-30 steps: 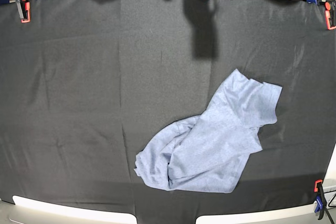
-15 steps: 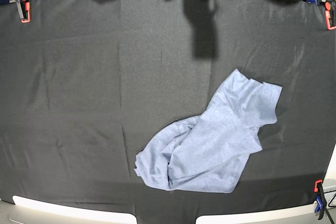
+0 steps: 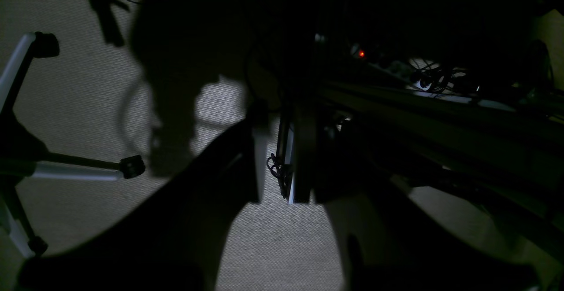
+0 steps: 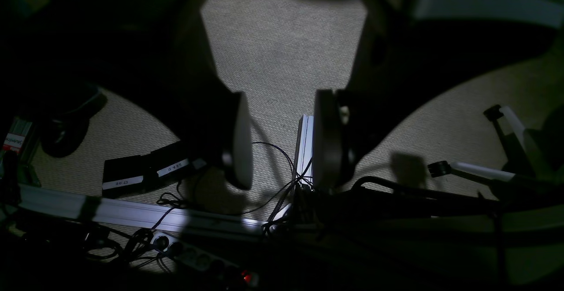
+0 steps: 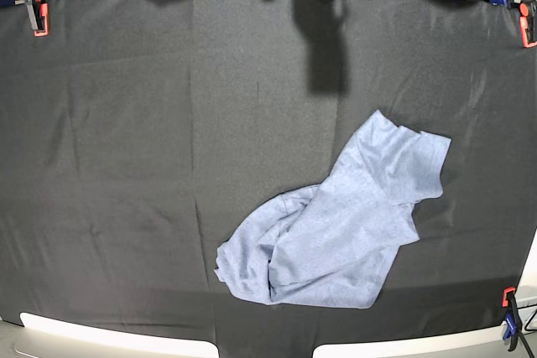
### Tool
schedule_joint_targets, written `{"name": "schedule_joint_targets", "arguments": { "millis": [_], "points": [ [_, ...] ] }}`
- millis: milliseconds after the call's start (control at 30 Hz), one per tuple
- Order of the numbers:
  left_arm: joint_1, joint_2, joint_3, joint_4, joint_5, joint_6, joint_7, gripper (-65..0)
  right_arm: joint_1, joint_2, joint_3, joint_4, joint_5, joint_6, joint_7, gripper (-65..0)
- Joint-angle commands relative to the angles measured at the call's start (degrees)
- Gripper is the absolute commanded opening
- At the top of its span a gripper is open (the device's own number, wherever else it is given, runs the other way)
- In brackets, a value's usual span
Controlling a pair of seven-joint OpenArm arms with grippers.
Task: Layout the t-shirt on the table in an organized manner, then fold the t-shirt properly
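The light blue-grey t-shirt [image 5: 336, 224] lies crumpled and partly folded over itself on the table [image 5: 126, 123], right of centre and toward the near edge. Neither gripper shows in the base view. In the left wrist view my left gripper [image 3: 277, 163] hangs over carpeted floor, jaws a little apart, nothing between them. In the right wrist view my right gripper [image 4: 282, 141] also hangs over the floor, jaws partly open and empty. Both are away from the t-shirt.
Red and blue clamps hold the black cloth at the far left [image 5: 37, 10], far right [image 5: 527, 23] and near right [image 5: 508, 312] corners. A chair base [image 3: 66, 167] stands on the floor. Cables and a power strip [image 4: 189, 251] lie by an aluminium rail [image 4: 132, 214].
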Motion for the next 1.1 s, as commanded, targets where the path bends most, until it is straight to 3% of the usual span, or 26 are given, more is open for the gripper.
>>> {"name": "schedule_joint_targets", "arguments": {
  "millis": [0,267,533,833,1067],
  "points": [
    [0.83,-0.20,-0.20,0.59,-0.07,-0.15,-0.52,-55.5,-1.36,0.33,-0.02,0.98,-0.04,0.20,0.90,-43.4],
    [0.87,-0.20,-0.20,3.52,-0.07,-0.15,0.15,-55.4,-6.73,0.96,1.07,12.81,-0.44,-0.46,0.39,-43.4],
    [0.87,-0.24,-0.26,11.80,0.17,-0.15,1.07,-55.4,-10.14,0.96,9.97,25.24,-1.31,-0.46,-1.95,-43.5],
    [-0.94,-0.33,-0.37,23.37,3.74,0.00,1.42,-55.4,-9.35,1.44,16.13,34.38,-1.27,-0.46,-1.95,-43.5],
    [-5.22,-0.35,-0.35,25.09,4.04,2.40,3.02,-55.4,-3.67,1.36,16.48,35.91,1.97,-0.44,-4.74,-43.4]
  ]
}}
